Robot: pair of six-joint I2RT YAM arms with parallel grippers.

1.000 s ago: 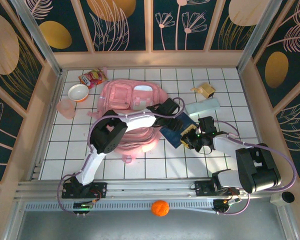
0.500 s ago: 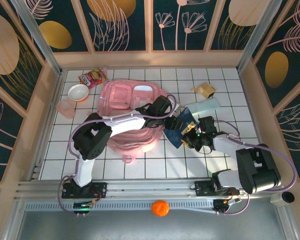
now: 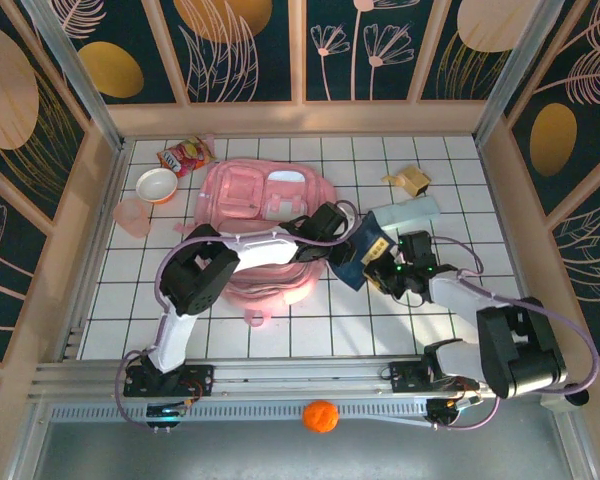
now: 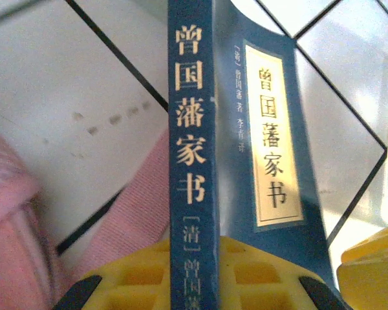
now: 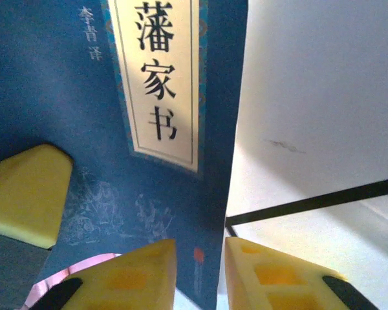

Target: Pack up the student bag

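The student bag [image 3: 250, 195], light pink, lies flat at the middle left of the tiled table, and its pink fabric [image 4: 13, 245] shows in the left wrist view. A dark blue book [image 3: 365, 250] with gold Chinese lettering hangs tilted just off the bag's right edge. My left gripper [image 3: 345, 240] is shut on the book [image 4: 191, 129], its spine pinched at the jaws [image 4: 194, 271]. My right gripper [image 3: 385, 268] is at the book's near right corner. There its yellow jaws [image 5: 200, 271] stand slightly open around the edge of the cover [image 5: 84, 129].
A pale blue box [image 3: 405, 213] and a tan folded item [image 3: 408, 180] lie right of the book. A snack packet [image 3: 185, 155], a bowl [image 3: 157, 184] and a pink cup [image 3: 133, 215] sit far left. An orange ball [image 3: 320, 415] rests beyond the front rail.
My left gripper has closed onto the book's spine and its elbow has shifted. My right gripper's jaws have loosened on the book's corner. The book has tilted a little.
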